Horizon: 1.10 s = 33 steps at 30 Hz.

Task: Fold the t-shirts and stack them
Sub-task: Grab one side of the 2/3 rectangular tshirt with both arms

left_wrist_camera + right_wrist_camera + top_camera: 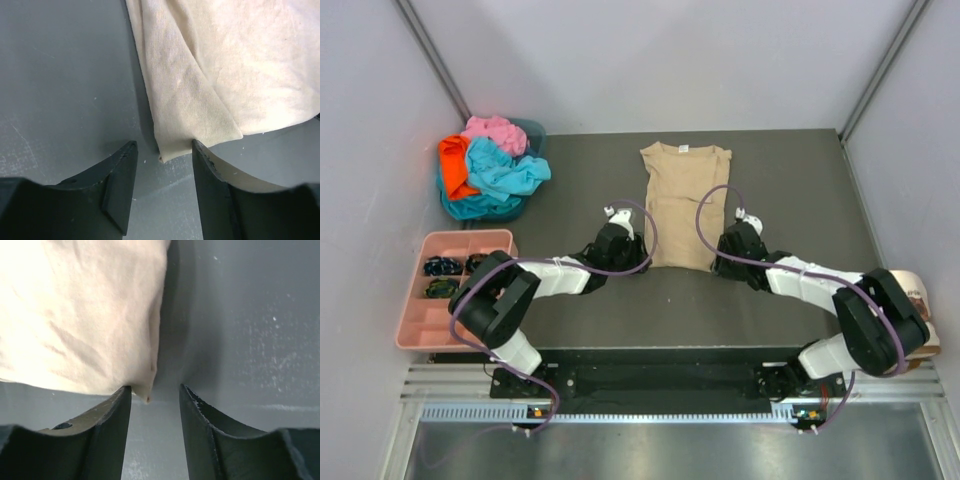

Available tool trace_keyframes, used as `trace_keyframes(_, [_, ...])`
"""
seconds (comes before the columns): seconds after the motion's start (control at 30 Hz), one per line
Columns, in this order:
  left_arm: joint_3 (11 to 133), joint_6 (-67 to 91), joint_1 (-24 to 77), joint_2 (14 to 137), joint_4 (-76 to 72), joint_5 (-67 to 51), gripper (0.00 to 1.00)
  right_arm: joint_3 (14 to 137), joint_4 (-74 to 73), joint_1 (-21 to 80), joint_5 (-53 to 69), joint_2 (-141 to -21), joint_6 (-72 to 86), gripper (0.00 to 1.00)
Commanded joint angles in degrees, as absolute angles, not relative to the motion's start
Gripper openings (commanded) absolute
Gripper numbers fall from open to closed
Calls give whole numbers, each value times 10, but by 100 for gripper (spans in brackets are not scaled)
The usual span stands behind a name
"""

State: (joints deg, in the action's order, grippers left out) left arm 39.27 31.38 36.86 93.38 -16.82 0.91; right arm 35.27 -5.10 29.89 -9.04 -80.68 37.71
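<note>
The tan t-shirt lies flat in the middle of the table, sides folded in, collar at the far end. My left gripper is open and empty at its near left corner; in the left wrist view that corner lies between the fingertips. My right gripper is open and empty at the near right corner; in the right wrist view the shirt corner lies by the left finger. The turquoise, orange and pink t-shirts sit piled at the back left.
The pile rests in a teal bin. A pink compartment tray with small dark items stands at the left edge. A cream cap sits at the right edge. Grey walls enclose the table.
</note>
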Motion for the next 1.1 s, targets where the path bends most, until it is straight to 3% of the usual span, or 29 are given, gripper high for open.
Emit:
trace_keyframes(0.0, [403,312,371,941,-182,3,51,383,-17,302,-86,-823,372,43])
trace_keyframes(0.1, [403,314,371,944,-184,3,42,388,-13,302,-80,-832,371,41])
trace_keyframes(0.17, [403,315,370,947,-186,3,31,387,-11,301,-78,-835,371,39])
trace_keyframes(0.23, [402,319,371,952,-192,3,16,387,-11,302,-81,-836,371,33])
trace_keyframes(0.3, [402,323,371,959,-196,3,11,385,-10,302,-81,-836,370,26])
trace_keyframes(0.53, [403,328,371,974,-206,-14,6,385,-12,302,-80,-839,371,1])
trace_keyframes(0.63, [404,327,371,973,-203,-13,0,385,-17,302,-83,-838,371,0])
trace_keyframes(1.07, [397,292,371,891,-92,46,0,385,-98,302,-152,-807,379,0])
